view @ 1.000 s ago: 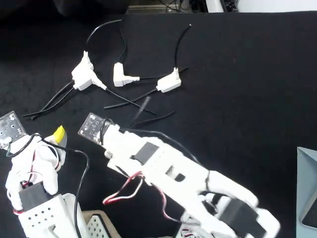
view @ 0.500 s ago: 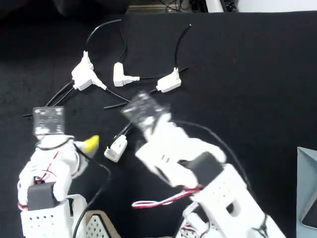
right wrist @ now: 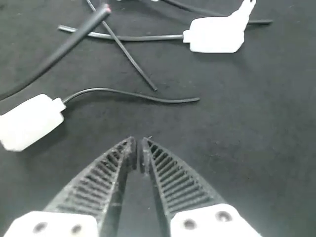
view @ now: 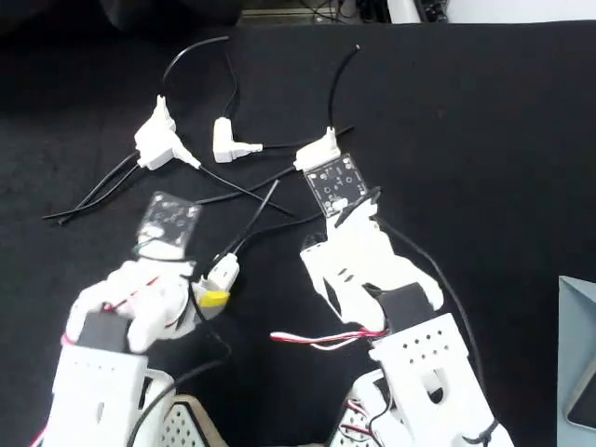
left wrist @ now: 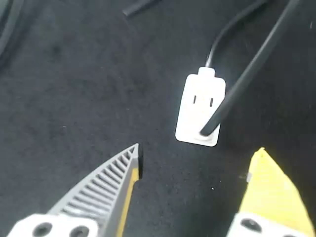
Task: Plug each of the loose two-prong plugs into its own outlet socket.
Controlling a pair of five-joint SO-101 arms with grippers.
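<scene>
My left pincer [left wrist: 197, 149] gaped near one socket [left wrist: 200, 111], slots up, lengthwise away from me; my right pincer [right wrist: 138, 143] sat closed; three connectors [view: 228, 140] lay beyond.

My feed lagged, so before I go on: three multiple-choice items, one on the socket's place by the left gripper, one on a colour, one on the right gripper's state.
1. Where is the outlet socket relative to the left gripper?
A. clamped in it
B. on the table ahead of it
C. on the right arm
2. What colour is the cable across that socket?
A. red
B. white
C. black
3. How is the right gripper?
A. shut, empty
B. wide open
C. shut on a plug
1 B: it lies beyond the open jaws. 2 C: black cable over its face. 3 A: jaws meet, nothing between.
</scene>
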